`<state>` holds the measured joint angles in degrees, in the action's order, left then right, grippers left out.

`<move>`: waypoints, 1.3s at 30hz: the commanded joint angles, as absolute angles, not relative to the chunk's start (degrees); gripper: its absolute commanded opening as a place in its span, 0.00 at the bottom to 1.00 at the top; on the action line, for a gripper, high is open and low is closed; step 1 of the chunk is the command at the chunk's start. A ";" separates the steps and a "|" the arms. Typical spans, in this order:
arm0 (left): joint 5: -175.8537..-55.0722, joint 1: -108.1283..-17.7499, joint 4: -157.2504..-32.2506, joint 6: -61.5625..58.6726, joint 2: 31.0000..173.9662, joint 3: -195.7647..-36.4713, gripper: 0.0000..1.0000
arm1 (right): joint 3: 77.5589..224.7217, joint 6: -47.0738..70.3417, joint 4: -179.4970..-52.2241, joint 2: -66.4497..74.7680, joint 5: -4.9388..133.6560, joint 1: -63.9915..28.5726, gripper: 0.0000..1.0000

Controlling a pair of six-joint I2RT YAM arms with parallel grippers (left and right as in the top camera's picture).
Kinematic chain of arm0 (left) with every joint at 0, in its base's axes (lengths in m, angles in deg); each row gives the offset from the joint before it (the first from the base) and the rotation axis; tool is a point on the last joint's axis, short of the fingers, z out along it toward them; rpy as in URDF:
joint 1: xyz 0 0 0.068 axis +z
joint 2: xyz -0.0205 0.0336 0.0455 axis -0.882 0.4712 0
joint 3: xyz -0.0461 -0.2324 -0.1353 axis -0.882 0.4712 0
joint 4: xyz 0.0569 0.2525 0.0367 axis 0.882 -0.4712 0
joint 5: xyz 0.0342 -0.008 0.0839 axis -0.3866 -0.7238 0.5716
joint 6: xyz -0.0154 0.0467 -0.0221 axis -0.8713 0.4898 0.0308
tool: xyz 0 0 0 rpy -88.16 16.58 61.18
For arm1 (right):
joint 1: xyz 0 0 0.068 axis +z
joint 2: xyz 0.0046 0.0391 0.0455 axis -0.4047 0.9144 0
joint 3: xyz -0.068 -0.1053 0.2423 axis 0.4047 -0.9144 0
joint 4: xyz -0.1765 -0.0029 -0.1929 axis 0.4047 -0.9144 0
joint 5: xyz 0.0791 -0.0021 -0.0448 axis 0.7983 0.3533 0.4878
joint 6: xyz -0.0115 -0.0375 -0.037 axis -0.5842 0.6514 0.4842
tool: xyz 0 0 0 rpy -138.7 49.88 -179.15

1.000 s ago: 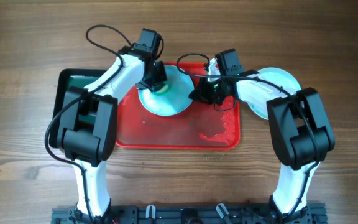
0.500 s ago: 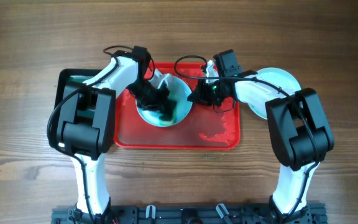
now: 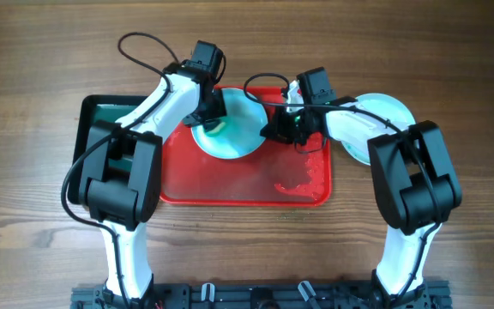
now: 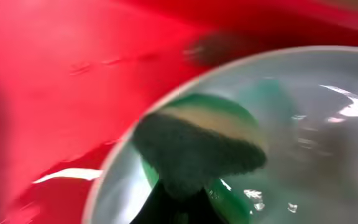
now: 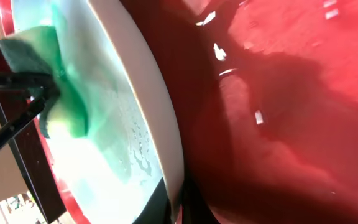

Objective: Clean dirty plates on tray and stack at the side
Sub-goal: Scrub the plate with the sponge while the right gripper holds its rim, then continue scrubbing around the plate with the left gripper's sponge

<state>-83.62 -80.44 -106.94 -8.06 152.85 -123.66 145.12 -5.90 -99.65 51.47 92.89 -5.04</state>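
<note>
A pale aqua plate [image 3: 234, 130] is held tilted over the far part of the red tray [image 3: 230, 184]. My right gripper [image 3: 273, 130] is shut on its right rim; the rim [image 5: 148, 87] runs down between the fingers at the bottom of the right wrist view. My left gripper [image 3: 211, 112] is shut on a green and yellow sponge [image 3: 218, 125] pressed on the plate's far left part. The sponge [image 4: 197, 146] lies on the plate's face [image 4: 303, 124]. A green smear [image 5: 73, 106] spreads beside the sponge [image 5: 27, 56]. More plates [image 3: 388, 107] lie right of the tray, partly under my right arm.
A narrow dark green tray [image 3: 99, 116] sits against the red tray's left side, under my left arm. Wet specks [image 3: 298, 184] lie on the red tray's front right part. Bare wood table surrounds both trays.
My left gripper swept the sponge toward the plate's front middle half a second ago and has now returned to the plate's far left part. My right gripper has kept its hold.
</note>
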 commanded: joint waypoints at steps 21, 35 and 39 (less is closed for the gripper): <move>-121.43 -81.11 -113.49 27.13 157.81 -120.03 0.04 | 144.16 -4.50 -100.59 53.09 93.33 -5.00 0.04; -64.03 -81.09 -102.54 -17.46 157.81 -120.03 0.04 | 144.16 -4.26 -100.70 53.09 93.33 -5.00 0.04; -66.98 -81.18 -109.17 -22.00 157.81 -120.03 0.04 | 144.16 -4.23 -100.68 53.09 93.33 -5.00 0.04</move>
